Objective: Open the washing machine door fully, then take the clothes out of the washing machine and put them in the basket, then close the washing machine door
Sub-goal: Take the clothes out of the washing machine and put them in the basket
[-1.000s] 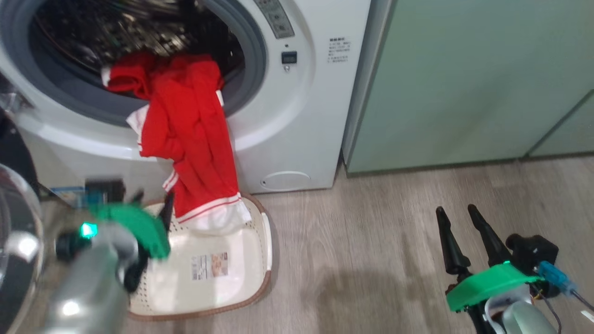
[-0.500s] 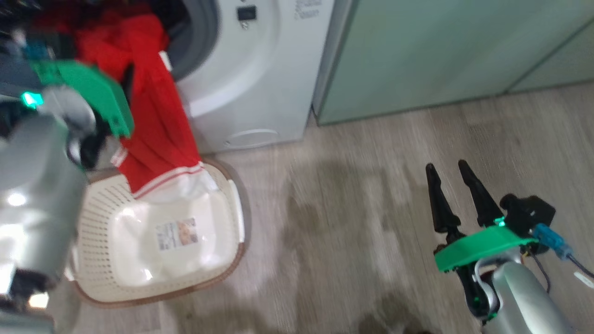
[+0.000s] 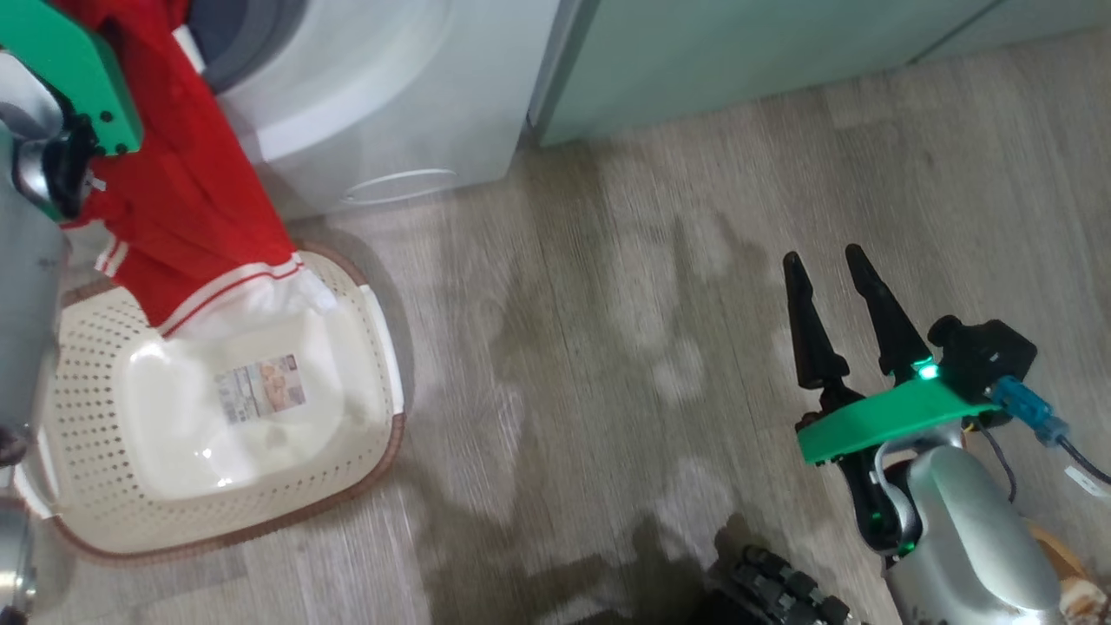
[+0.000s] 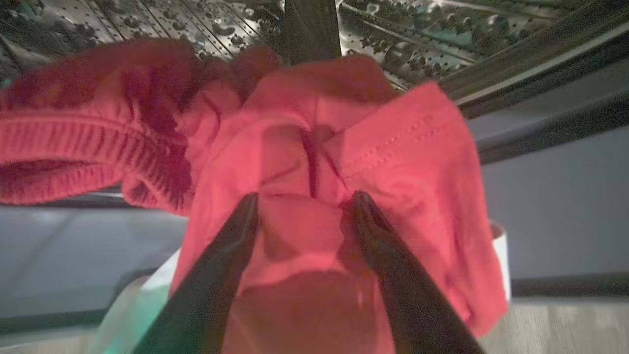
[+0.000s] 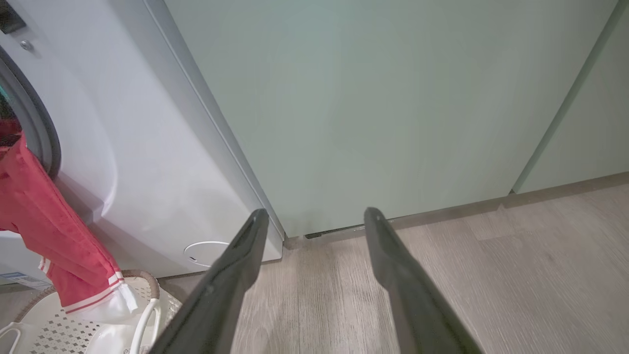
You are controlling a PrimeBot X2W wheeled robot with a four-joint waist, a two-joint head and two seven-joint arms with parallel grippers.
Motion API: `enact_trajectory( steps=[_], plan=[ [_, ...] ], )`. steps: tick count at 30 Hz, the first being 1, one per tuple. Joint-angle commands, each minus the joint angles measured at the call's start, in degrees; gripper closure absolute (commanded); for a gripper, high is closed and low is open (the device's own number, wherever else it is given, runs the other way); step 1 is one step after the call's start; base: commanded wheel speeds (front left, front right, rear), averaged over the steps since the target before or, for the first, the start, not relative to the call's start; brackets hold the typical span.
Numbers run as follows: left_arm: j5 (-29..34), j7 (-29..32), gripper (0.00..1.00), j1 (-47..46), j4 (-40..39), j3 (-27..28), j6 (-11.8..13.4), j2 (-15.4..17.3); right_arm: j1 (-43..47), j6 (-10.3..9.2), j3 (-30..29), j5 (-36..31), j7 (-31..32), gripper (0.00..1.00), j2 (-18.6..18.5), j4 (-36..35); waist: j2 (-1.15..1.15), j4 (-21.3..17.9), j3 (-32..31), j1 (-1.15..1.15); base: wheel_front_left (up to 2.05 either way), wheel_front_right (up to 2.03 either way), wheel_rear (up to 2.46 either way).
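Red clothes [image 3: 187,217] hang out of the white washing machine [image 3: 373,95] and over its front, their white hem resting inside the cream basket [image 3: 217,469] on the floor below. In the left wrist view my left gripper [image 4: 305,196] is open at the drum mouth, its fingertips [image 4: 250,204] pressed against a bunched fold of the clothes [image 4: 344,147] that lies between them. The left wrist's green plate [image 3: 69,61] shows at the top left of the head view. My right gripper [image 3: 833,265] is open and empty above the floor, far right of the basket. The door is out of view.
Pale green cabinets [image 3: 738,52] stand right of the machine, also ahead of the right gripper [image 5: 315,212]. Wood floor [image 3: 608,304] stretches between the basket and the right arm. A dark ribbed part [image 3: 772,590] sits at the bottom edge.
The head camera has swung down and right. My left arm moved from above the basket to the clothes at the drum mouth. The right arm has barely moved.
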Motion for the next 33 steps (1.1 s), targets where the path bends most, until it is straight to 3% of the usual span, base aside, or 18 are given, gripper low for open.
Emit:
enact_trajectory(
  steps=[1, 4, 6, 7, 8, 24, 33],
  plan=[
    [0.34, -0.06, 0.00, -2.51, -0.63, 0.77, 0.03, 3.13, -0.31, -0.03, 1.09, 0.18, -0.35, 0.00, 0.07, -1.73, 0.00, -0.49, 0.87, 0.00, 0.00, 0.00, 0.00],
    [0.41, -0.30, 0.03, -3.17, 1.51, 0.29, -0.63, 2.95, -0.64, -0.03, 0.90, 0.19, -0.35, 0.00, 0.16, -1.77, 0.00, -0.41, 1.49, 0.00, 0.00, 0.00, 0.00],
    [0.59, -0.47, 0.56, -3.30, 3.02, -0.20, -1.15, 2.84, -0.78, -0.03, 0.99, 0.14, -0.35, 0.00, 0.14, -1.68, 0.00, -0.31, 1.65, 0.00, 0.00, 0.00, 0.00],
    [0.60, -0.89, 0.89, -3.34, 3.67, -0.30, -1.32, 2.80, -0.83, -0.03, 1.04, 0.11, -0.35, 0.00, 0.12, -1.65, 0.00, -0.28, 1.67, 0.00, 0.00, 0.00, 0.00],
    [0.57, -1.23, 1.00, -3.32, 4.41, -0.39, -1.53, 2.74, -0.89, -0.03, 1.08, 0.08, -0.35, 0.00, 0.10, -1.63, 0.00, -0.25, 1.64, 0.00, 0.00, 0.00, 0.00],
    [1.30, -17.90, 1.00, 1.98, 7.19, -4.53, -7.71, -3.75, 1.79, -0.03, 0.09, -0.18, -0.35, 0.00, -1.75, -0.83, 0.00, 5.09, -6.66, 0.00, 0.00, 0.00, 0.00],
    [2.33, -23.03, 1.00, 10.22, 5.81, -9.20, -8.81, -7.32, 3.48, -0.03, 0.20, -0.14, -0.35, 0.00, -2.28, -0.63, 0.00, 9.65, -10.94, 0.00, 0.00, 0.00, 0.00]
  ],
)
